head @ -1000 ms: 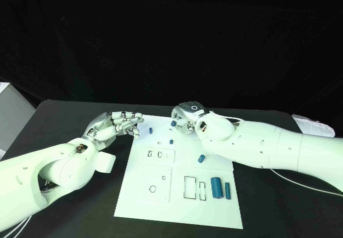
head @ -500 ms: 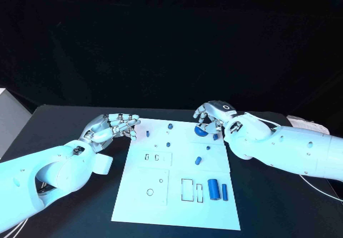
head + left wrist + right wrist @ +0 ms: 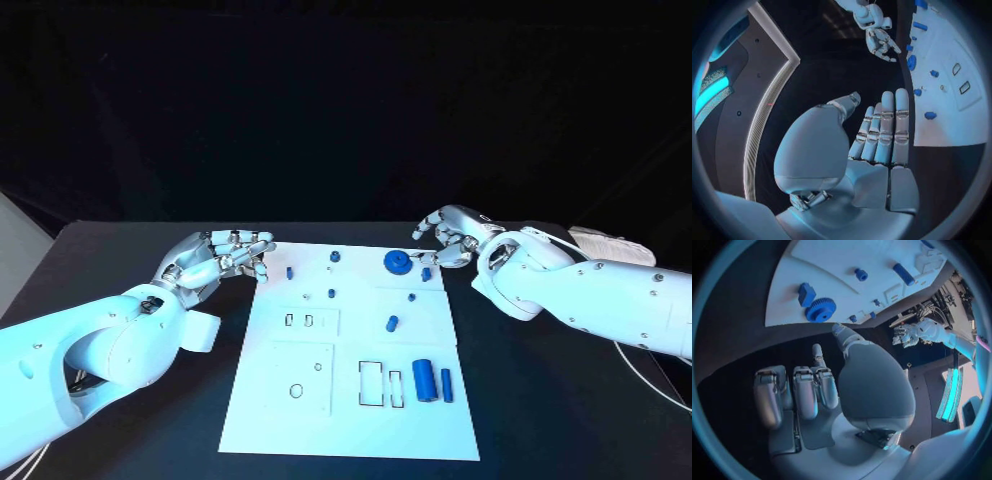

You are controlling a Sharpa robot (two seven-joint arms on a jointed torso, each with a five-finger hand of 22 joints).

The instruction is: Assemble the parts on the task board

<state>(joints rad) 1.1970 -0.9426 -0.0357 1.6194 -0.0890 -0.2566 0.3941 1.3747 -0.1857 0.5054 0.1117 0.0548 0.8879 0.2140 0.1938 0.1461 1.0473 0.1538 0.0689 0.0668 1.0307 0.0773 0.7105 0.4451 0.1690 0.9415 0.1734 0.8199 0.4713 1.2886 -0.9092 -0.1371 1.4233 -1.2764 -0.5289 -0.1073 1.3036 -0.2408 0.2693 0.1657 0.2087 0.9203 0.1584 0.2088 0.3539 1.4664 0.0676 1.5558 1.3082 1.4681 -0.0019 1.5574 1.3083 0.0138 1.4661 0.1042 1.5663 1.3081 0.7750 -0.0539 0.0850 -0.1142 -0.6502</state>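
We find the flat white rectangular task board (image 3: pixel 351 400) lying in the middle of the matte black table (image 3: pixel 577 420), long side running away from us, with both hands parked off its far corners. The right silver hand (image 3: pixel 450 236) sits just beside the board's far right edge, fingers loosely curled and holding nothing; the right wrist view shows its palm bare and its fingers apart. Just off its fingertips a round blue toothed gear (image 3: pixel 395 261) rests on the board, apart from the hand; we judge it seated at its place, though we cannot tell whether it sits on a peg. A small blue block (image 3: pixel 426 273) stands next to it. The left silver hand (image 3: pixel 219 256) hovers at the board's far left edge, fingers partly bent, nothing in it; the left wrist view shows its fingers straight and side by side. We read its position as a waiting post near the small blue pegs (image 3: pixel 289 271) there. Near the board's close end a thick blue cylinder (image 3: pixel 424 380) and a thinner blue rod (image 3: pixel 446 384) lie beside empty rectangular slots (image 3: pixel 372 382), likely still to be placed. Beyond the table the room is dark.
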